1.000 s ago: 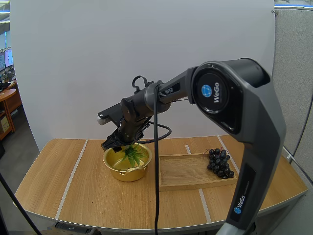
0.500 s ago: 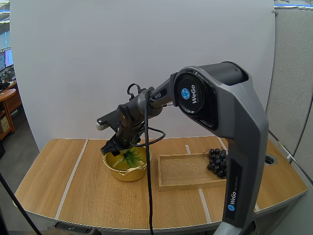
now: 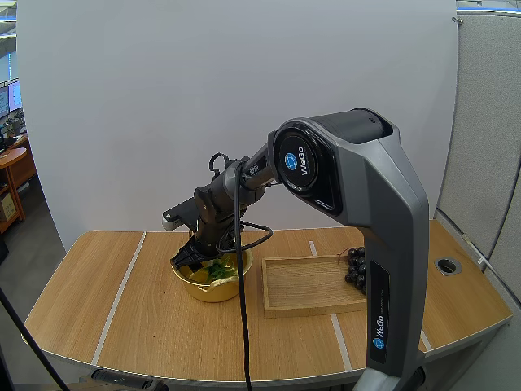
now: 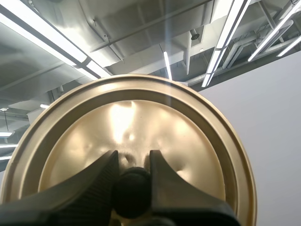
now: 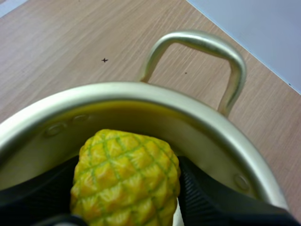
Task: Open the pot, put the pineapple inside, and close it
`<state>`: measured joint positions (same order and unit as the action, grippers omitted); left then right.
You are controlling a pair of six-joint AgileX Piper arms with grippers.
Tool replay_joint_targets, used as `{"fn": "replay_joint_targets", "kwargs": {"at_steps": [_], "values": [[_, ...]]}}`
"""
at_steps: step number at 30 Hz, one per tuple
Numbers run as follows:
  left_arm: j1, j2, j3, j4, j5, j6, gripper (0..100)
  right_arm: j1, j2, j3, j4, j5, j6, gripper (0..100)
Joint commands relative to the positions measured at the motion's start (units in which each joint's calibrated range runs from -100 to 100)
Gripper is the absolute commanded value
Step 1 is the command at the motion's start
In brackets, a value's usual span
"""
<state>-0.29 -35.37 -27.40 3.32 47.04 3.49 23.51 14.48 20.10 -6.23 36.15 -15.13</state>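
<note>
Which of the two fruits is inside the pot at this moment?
The pineapple, pinched by the right gripper below the gold pot's rim; the grapes lie apart on the wooden tray.

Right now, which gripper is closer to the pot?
Right. The right gripper is inside the pot, fingers on the pineapple. The left gripper holds the lid by its knob, off the pot.

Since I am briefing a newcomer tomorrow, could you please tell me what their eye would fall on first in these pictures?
First, the right claw dipped into the golden pot on the table, pinching a yellow pineapple just inside the rim. Next, the pot's golden lid, held by its black knob in the left claw. Dark grapes lie at the far right end of the wooden tray beside the pot.
</note>
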Motion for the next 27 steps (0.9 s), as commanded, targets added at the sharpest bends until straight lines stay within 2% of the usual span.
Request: {"fn": "replay_joint_targets", "kwargs": {"at_steps": [1, 3, 4, 12, 27], "values": [[-0.03, -0.20, -0.57, 0.65, -1.57, -0.61, 0, -0.03, -0.23, -0.38, -0.21, -0.62, -0.65, 49], [-0.03, -0.20, -0.57, 0.65, -1.57, -0.61, 0, -0.03, -0.23, -0.38, -0.21, -0.62, -0.56, 93], [-0.03, -0.20, -0.57, 0.65, -1.57, -0.61, 0, -0.10, -0.37, -0.38, -0.21, -0.62, -0.56, 100], [-0.03, -0.20, -0.57, 0.65, -1.57, -0.61, 0, -0.11, -4.54, -0.38, -0.11, 1.83, -0.21, 100], [-0.03, -0.20, -0.57, 0.65, -1.57, -0.61, 0, -0.11, -27.26, -0.38, 0.71, 19.91, 2.09, 100]]}}
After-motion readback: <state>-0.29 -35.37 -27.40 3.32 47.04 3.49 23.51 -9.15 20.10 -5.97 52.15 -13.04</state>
